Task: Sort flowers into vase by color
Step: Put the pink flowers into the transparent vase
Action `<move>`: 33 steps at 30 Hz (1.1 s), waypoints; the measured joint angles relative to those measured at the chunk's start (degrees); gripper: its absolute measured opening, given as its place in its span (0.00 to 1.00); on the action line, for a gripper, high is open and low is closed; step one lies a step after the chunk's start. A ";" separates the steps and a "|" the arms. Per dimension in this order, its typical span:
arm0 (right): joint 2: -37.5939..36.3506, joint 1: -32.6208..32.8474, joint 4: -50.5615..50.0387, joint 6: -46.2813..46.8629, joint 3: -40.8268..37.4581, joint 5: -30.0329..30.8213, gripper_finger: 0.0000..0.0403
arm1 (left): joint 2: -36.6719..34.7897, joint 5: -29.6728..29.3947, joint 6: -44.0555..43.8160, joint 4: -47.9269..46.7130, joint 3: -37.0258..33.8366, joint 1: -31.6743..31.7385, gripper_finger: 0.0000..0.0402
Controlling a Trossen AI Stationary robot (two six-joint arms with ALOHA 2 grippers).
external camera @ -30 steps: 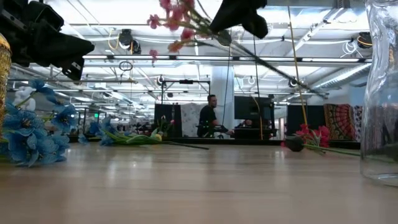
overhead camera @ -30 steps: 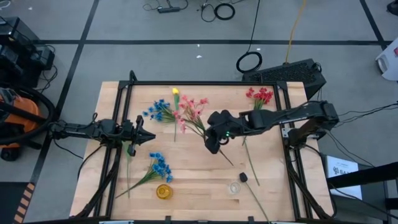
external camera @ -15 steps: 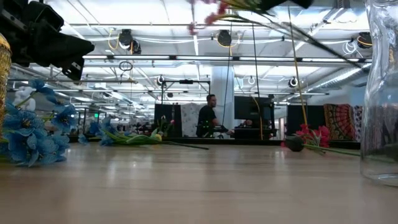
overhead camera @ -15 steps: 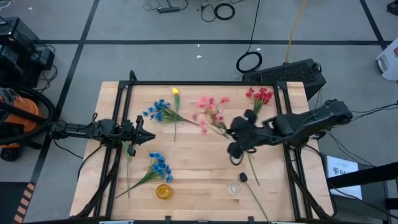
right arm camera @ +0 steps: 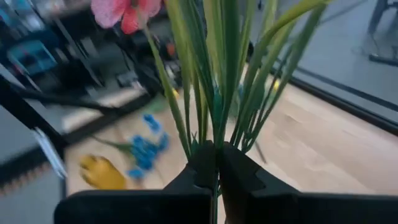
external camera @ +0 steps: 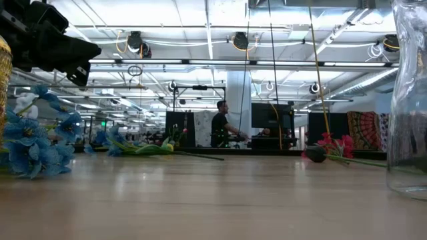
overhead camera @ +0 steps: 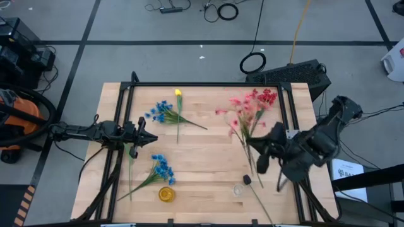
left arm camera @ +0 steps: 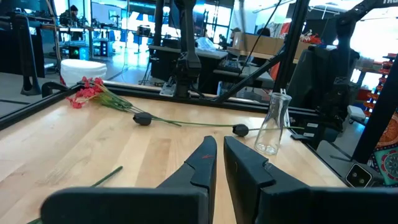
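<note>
My right gripper (overhead camera: 257, 151) is over the table's right half, shut on the pink sprig (overhead camera: 237, 115), whose blossoms point toward the far edge. In the right wrist view green stems and leaves fan out past the fingers, with a pink blossom (right arm camera: 123, 10) beyond them. My left gripper (overhead camera: 149, 139) hovers shut at the table's left middle and touches nothing. On the wood lie a blue sprig with a yellow bud (overhead camera: 165, 112), a second blue sprig (overhead camera: 162, 168) and a red sprig (overhead camera: 264, 96). A yellow vase (overhead camera: 166, 193) and a clear glass vase (overhead camera: 238, 189) stand near the near edge. My right gripper pinches the pink sprig's bundle of green stems (right arm camera: 215, 142) between its two fingers, just below where the leaves spread. The stems run on away from the fingertips (right arm camera: 200, 163). The sprig is lifted clear of the table, its blossoms out ahead of the gripper.
A long green stem with a dark knob (overhead camera: 247, 180) lies on the table under my right arm, close to the glass vase. A black frame (overhead camera: 202, 84) borders the table. Bare wood (overhead camera: 202, 157) lies between the two arms. A person (external camera: 220, 127) stands far off in the room.
My right gripper has carried the pink sprig from the table's middle toward the right and near edges, rising out of the low view and turning about. The sprig has swung with it, and its blossoms now lie close to the red sprig.
</note>
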 joint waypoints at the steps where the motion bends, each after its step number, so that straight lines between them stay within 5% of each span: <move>1: 0.36 1.19 0.81 0.79 0.00 1.58 0.00 | 0.01 0.01 0.01 0.00 0.01 0.01 0.09; 6: 2.60 4.86 5.18 3.80 0.00 6.95 0.00 | 0.01 -0.01 -0.01 0.01 0.02 0.01 0.09; 18: 10.79 5.49 12.08 4.67 0.00 9.10 0.00 | 0.00 0.00 0.01 0.01 0.01 0.00 0.09; 25: 15.98 5.92 10.20 6.00 0.00 10.79 0.00 | -0.01 0.01 0.01 0.00 0.01 0.01 0.09; 33: 21.39 8.69 -0.39 20.43 0.00 16.11 0.00 | -0.01 -0.01 -0.01 0.01 0.02 -0.01 0.09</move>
